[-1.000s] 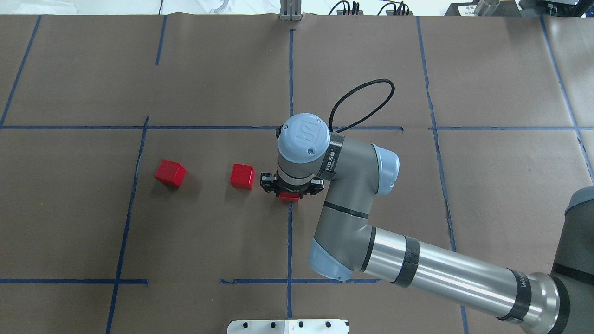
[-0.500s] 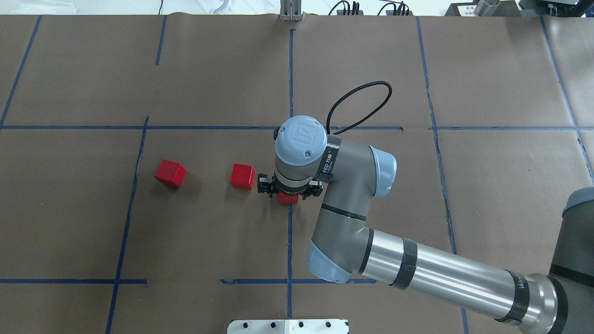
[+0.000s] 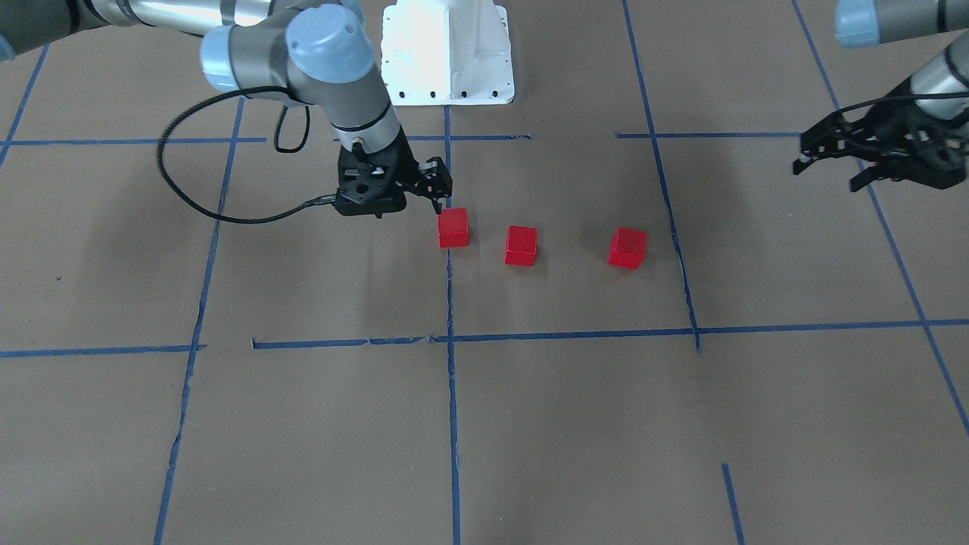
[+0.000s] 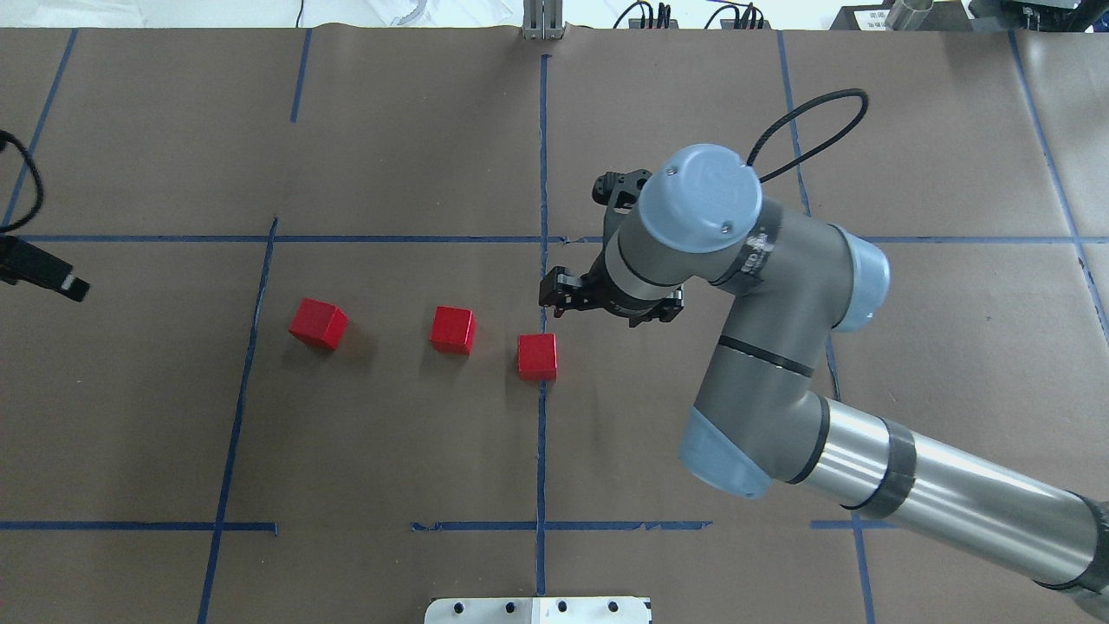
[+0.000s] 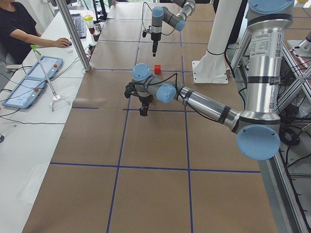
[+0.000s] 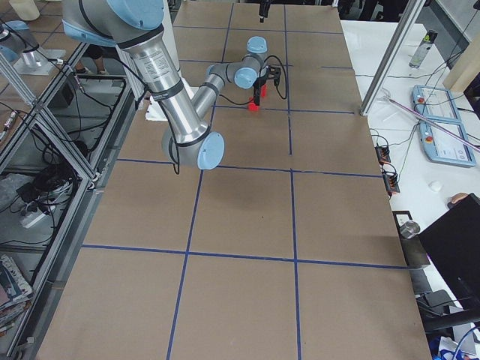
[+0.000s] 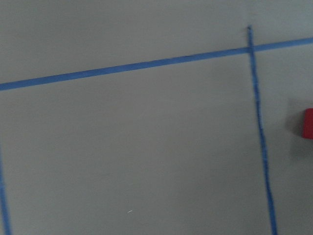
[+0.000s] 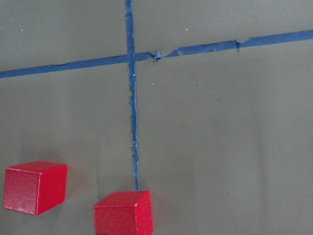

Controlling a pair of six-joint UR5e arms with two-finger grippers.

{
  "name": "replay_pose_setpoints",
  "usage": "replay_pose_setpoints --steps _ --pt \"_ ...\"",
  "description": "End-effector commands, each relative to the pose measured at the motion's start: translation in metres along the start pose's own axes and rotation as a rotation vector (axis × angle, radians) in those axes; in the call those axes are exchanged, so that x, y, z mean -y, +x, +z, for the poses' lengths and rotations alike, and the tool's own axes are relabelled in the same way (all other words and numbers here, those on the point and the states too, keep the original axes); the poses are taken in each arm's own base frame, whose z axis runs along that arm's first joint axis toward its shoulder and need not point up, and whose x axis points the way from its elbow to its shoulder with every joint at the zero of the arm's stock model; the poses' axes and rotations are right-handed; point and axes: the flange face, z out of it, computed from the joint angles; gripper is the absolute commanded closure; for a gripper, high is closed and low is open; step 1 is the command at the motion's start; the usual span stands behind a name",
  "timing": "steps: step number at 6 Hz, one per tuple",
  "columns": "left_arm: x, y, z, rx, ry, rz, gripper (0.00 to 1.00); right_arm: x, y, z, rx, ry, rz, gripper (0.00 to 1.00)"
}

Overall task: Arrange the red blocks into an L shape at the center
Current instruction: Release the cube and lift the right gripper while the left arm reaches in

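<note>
Bench (image 4: 390, 451): brown paper, blue tape grid.
Right tool (image 3: 401, 198): jaws wide apart, empty, hangs just beside centre block (image 4: 537, 356), no contact seen.
Left tool (image 3: 829, 175): spread open, empty, well apart from blocks.
Centre block on middle tape line; mid block (image 4: 453, 329) near; outer block (image 4: 318, 323) farther, askew. 3 in row, none touching.
Likely light, rigid, matte, non-slip; pinch 2 opposite side faces, squarely.

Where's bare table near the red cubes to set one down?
Bare brown paper lies robot-side of the cube row, to the near blue tape line. A wide gap separates the leftmost small red cube from the middle red cube. Crowded: the slim gap to the red cube on the centre line, with the right gripper close by.
</note>
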Motion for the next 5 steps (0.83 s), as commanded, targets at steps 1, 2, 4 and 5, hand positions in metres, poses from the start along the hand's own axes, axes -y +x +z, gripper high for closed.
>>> replay_pose_setpoints --steps 1,2,4,5 --pt "0.037 0.146 0.031 -0.110 -0.034 -0.018 0.00 0.017 0.065 -0.056 0.039 -0.024 0.057 0.00" --pt "0.041 0.200 0.051 -0.114 -0.042 -0.076 0.00 0.020 0.088 -0.053 0.014 -0.022 0.077 0.00" --pt "0.035 0.281 0.120 0.028 0.067 -0.136 0.00 0.019 0.108 -0.053 -0.008 -0.011 0.080 0.00" --pt "0.063 0.299 0.140 0.042 0.063 -0.158 0.00 0.016 0.117 -0.052 -0.017 -0.017 0.087 0.00"
